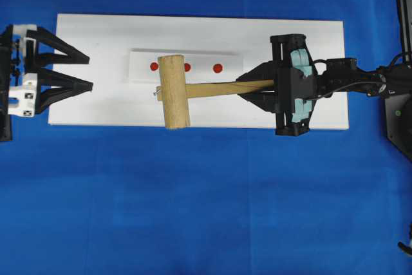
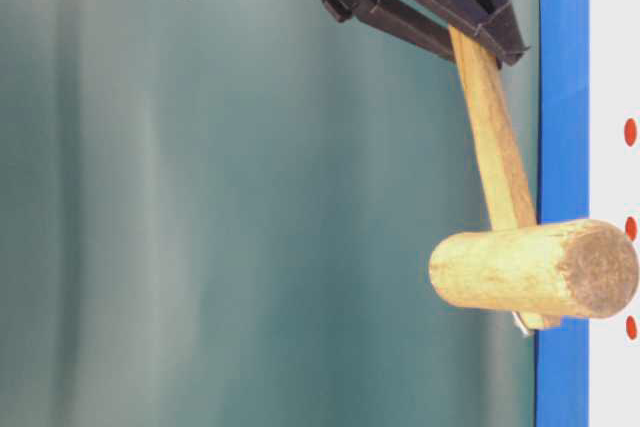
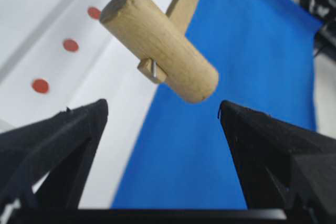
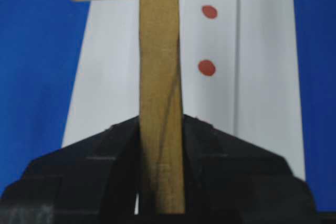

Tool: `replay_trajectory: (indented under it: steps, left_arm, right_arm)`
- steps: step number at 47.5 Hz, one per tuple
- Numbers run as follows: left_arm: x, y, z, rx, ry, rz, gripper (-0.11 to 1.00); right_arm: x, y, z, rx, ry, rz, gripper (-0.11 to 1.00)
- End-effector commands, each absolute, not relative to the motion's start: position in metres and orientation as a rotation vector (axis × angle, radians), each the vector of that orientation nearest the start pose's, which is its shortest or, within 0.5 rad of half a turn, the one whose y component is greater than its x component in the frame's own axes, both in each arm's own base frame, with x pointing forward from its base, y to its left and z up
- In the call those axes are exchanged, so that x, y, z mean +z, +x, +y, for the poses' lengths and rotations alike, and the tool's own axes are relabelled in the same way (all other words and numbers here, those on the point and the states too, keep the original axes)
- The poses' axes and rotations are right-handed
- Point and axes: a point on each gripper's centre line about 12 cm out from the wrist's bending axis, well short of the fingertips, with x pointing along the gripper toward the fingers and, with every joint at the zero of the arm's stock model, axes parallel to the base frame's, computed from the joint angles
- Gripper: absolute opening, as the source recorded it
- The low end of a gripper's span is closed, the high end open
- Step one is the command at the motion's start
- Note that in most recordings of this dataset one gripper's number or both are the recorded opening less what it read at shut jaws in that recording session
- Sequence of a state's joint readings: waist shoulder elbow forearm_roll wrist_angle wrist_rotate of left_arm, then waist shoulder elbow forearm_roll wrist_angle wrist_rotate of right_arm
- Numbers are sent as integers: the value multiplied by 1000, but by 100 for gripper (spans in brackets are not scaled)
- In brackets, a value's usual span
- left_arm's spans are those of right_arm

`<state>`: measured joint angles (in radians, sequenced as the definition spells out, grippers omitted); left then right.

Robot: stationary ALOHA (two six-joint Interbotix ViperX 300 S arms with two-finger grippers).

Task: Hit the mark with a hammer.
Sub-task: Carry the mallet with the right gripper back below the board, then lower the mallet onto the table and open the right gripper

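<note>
The wooden mallet (image 1: 175,91) is held raised over the red dots (image 1: 217,67) by its handle, clenched in the right tool (image 1: 261,87), the left tool (image 1: 89,72) left released; a downward strike is called for next.

Pale tan wooden hammer (image 1: 175,91) in black right gripper (image 1: 256,85), over white board (image 1: 96,49) with 3 red dots (image 1: 217,67) on blue cloth (image 1: 193,210).
</note>
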<state>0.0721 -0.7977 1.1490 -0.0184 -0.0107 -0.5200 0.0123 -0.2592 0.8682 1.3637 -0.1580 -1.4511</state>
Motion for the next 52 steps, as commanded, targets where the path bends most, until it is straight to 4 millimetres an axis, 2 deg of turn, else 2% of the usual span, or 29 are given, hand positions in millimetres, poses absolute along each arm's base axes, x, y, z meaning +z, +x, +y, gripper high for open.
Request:
replay_trajectory:
  steps: [1, 12, 22, 27, 38, 44, 52]
  left_arm:
    - [240, 219, 16, 151, -482, 312, 84]
    - [225, 214, 20, 125, -169, 429, 83]
    - [226, 212, 31, 128, 35, 433, 81]
    - [228, 210, 34, 138, 60, 425, 81]
    - [232, 206, 34, 142, 61, 402, 80]
    - [235, 205, 34, 143, 61, 390, 80]
    - [235, 204, 34, 143, 61, 387, 80]
  right_arm:
    - [212, 328, -13, -117, -108, 537, 8]
    - [212, 328, -9, -138, 7, 542, 8]
    - [212, 328, 1, -126, 57, 547, 8]
    - [210, 328, 11, -105, 81, 554, 8]
    - [204, 332, 49, -53, 132, 585, 8]
    - [199, 341, 64, -75, 153, 610, 8]
    - [194, 363, 86, -66, 154, 626, 8]
